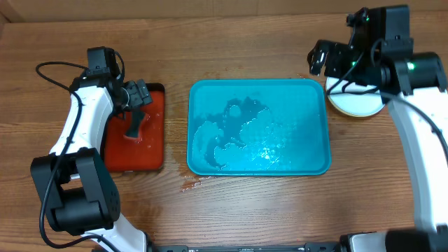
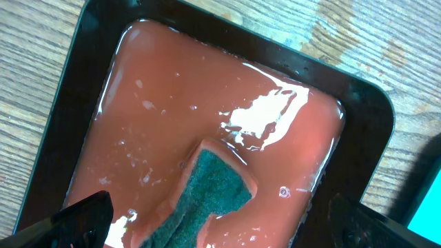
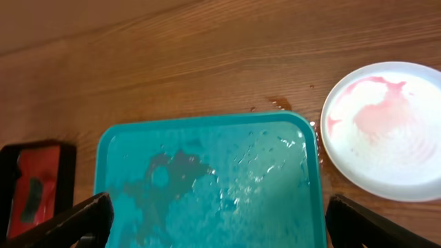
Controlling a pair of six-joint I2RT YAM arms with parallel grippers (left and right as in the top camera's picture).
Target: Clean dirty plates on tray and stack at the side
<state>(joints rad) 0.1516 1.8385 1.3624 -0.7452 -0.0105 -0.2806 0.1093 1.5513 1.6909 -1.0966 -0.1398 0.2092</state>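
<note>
The turquoise tray (image 1: 210, 94) lies wet in the middle of the table with no plate on it; it also shows in the right wrist view (image 3: 117, 148). A plate (image 1: 358, 106) sits on the table right of the tray, partly under my right arm. In the right wrist view this plate (image 3: 386, 131) is pale-rimmed with a pink smear. I cannot tell how many plates lie there. My right gripper (image 1: 318, 57) (image 3: 220, 227) is open and empty above the tray's far right corner. My left gripper (image 1: 138, 94) (image 2: 224, 231) is open above a green sponge (image 2: 213, 193).
The sponge (image 1: 133, 127) lies in reddish liquid in a small red tray with a black rim (image 1: 155, 133) (image 2: 83, 62) left of the turquoise tray. Small reddish spills mark the wood by the turquoise tray's front left corner (image 1: 189, 183) and far right corner (image 3: 279, 103).
</note>
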